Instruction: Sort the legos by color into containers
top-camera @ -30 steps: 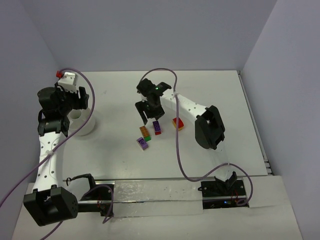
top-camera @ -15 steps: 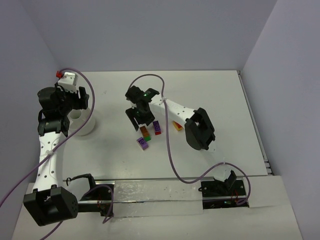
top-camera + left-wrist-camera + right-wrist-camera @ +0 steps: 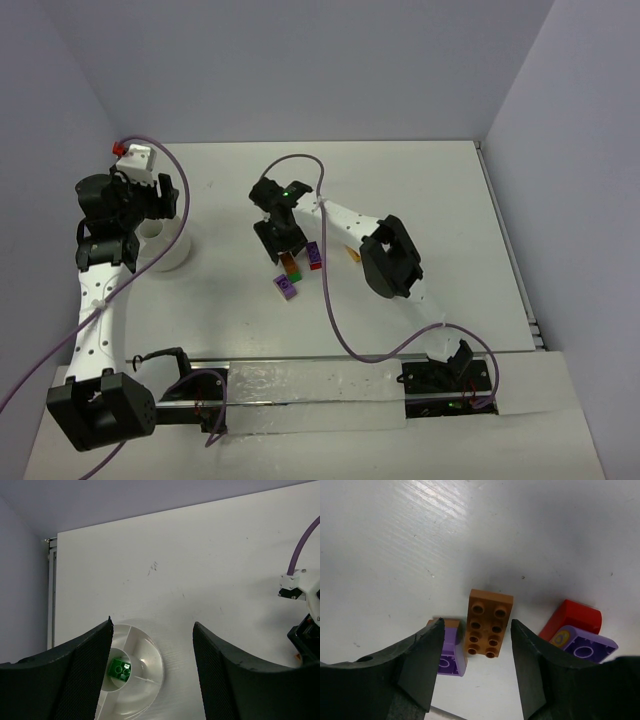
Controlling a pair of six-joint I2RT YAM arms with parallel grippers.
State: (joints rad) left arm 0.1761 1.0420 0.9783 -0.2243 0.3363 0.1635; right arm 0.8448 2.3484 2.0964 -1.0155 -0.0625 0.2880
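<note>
Surface: a white table (image 3: 430,190), faintly streaked and scuffed in the wrist views.
Room: plain pale lilac walls (image 3: 300,70) close it in on the left, far and right sides.
Tubs: one round white tub (image 3: 150,652) at the left of the table, with ribs dividing its inside.
Bricks in the tub: one green brick (image 3: 119,669), lying in a compartment.
Bricks on the table: six, clustered in the middle.
- One orange brick (image 3: 489,622).
- Two purple: the near purple brick (image 3: 451,652) and the far purple brick (image 3: 585,647).
- One red brick (image 3: 572,620), touching the far purple brick.
- One green brick (image 3: 296,276), joined to the underside of the orange one.
- One red-and-yellow brick (image 3: 352,252), showing only as a sliver beside the right arm.
Left gripper (image 3: 152,625): hangs over the tub with its jaws spread wide, holding nothing.
Right gripper (image 3: 477,622): sits low over the cluster. Its jaws are parted, one finger on either side of the orange brick with a gap on each side, and nothing is gripped. One finger hides part of the near purple brick.
Change: a second ago the right gripper was farther back and a little to the right of the cluster. It has since swung left and nearer, onto the orange brick, and its arm now covers most of the red-and-yellow brick. The left arm, the tub and the bricks lie as before.
</note>
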